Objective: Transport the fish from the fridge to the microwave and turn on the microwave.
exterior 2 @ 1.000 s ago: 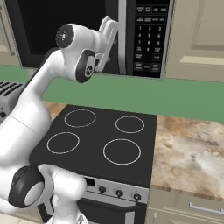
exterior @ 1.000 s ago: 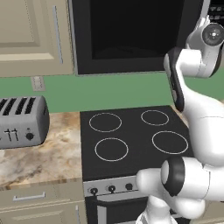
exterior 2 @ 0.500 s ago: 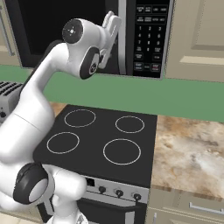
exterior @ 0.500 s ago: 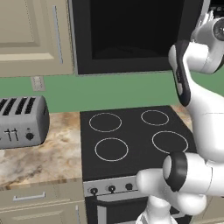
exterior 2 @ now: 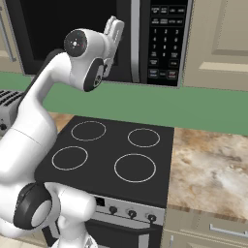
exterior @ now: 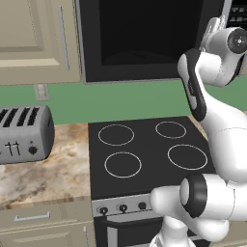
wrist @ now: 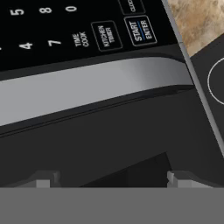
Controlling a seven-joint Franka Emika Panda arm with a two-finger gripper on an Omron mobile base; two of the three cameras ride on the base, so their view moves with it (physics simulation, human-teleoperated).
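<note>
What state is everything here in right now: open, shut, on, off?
Microwave: door looks shut.
Gripper: open, empty, facing the keypad.
Stove: rings dark, not glowing.
Toaster: nothing sticking out of its slots.
Cabinet: door shut.

The microwave [wrist: 100, 83] keypad [wrist: 65, 30] carries all the readable text, seen in the hand view: the digits 5, 8 and 0 in one row and 4 and 7 in the next. Beside them stand the buttons TIME COOK, KITCHEN TIMER and START ENTER, with a cut-off label beginning CLOC. In the right base view the keypad's word labels are too small to read.
</note>
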